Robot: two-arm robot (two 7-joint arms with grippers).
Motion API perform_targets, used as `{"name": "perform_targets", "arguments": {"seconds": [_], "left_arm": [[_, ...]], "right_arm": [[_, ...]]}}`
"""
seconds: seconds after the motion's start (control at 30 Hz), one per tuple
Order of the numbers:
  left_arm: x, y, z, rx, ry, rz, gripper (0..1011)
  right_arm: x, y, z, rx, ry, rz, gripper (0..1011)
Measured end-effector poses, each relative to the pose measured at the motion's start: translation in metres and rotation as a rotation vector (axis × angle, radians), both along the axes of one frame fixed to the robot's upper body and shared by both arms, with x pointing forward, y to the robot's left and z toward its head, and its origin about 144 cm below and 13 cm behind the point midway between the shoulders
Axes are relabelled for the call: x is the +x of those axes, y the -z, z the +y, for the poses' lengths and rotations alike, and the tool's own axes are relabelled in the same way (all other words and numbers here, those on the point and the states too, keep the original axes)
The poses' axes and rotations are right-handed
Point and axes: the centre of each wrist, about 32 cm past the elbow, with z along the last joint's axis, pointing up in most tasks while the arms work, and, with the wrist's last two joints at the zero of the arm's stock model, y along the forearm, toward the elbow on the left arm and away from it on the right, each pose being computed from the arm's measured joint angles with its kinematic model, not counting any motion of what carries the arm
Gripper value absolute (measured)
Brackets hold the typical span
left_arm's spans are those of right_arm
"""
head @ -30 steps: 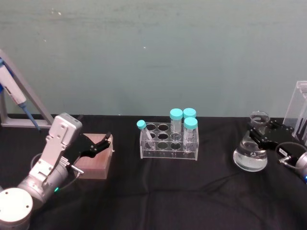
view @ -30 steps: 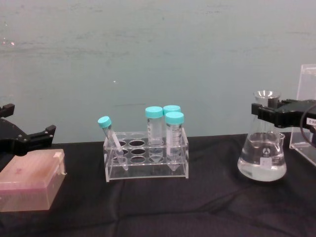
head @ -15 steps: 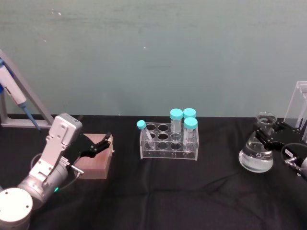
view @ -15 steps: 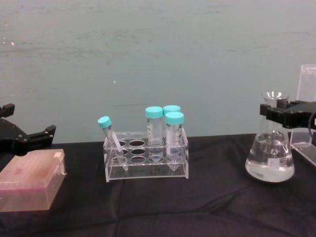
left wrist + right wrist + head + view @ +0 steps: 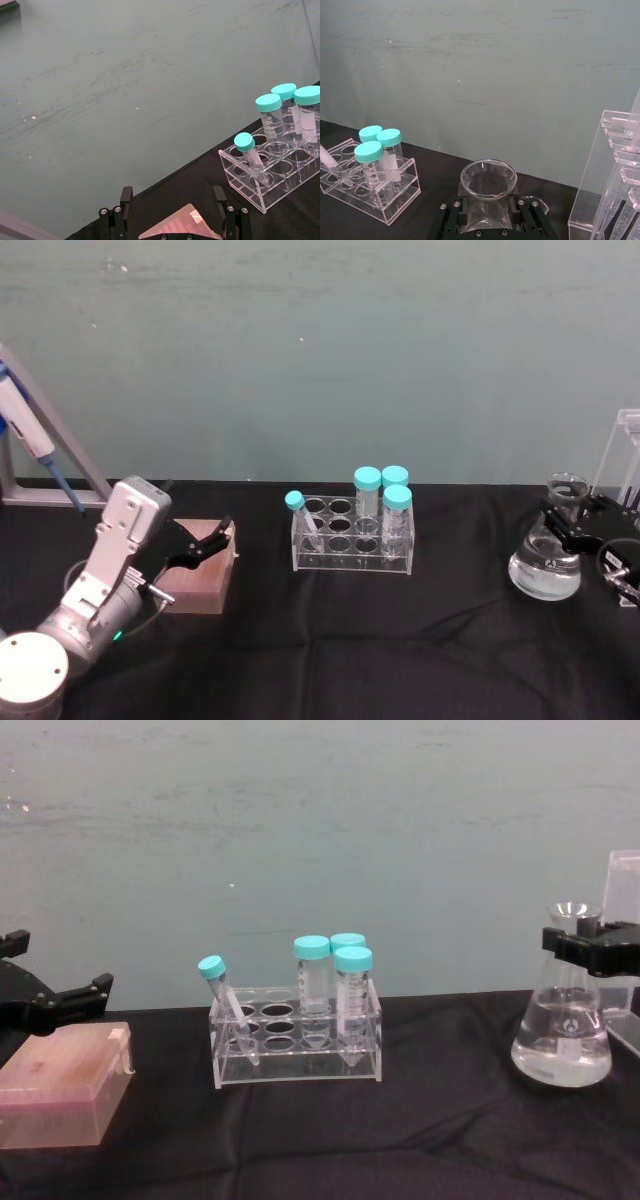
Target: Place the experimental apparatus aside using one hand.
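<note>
The conical glass flask (image 5: 545,570) with clear liquid stands at the far right of the black cloth, its base at or just above the cloth. My right gripper (image 5: 563,510) is shut on the flask's neck; in the chest view the black jaws clamp the flask (image 5: 560,1055) just under its rim, with the right gripper (image 5: 585,948) coming in from the right edge. In the right wrist view the flask's mouth (image 5: 488,179) sits between the jaws. The tall acrylic stand (image 5: 626,468) is right behind it. My left gripper (image 5: 213,540) hangs open over a pink box (image 5: 200,578).
A clear tube rack (image 5: 350,538) with several teal-capped tubes stands mid-table. A pipette on a grey stand (image 5: 35,440) leans at the far left. Bare black cloth lies between the rack and the flask and along the front.
My right gripper has carried the flask to the right, toward the acrylic stand and the table's right edge. The left arm has not moved.
</note>
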Motion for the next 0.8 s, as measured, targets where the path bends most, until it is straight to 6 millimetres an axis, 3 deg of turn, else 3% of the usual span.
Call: {"name": "perform_targets", "arguments": {"seconds": [0.8], "left_arm": [[0.0000,0.0000,0.0000,0.000,0.000,0.000,1000]], "right_arm": [[-0.0051,0.0014,-0.0016,-0.002,0.046,0.014,449]]}}
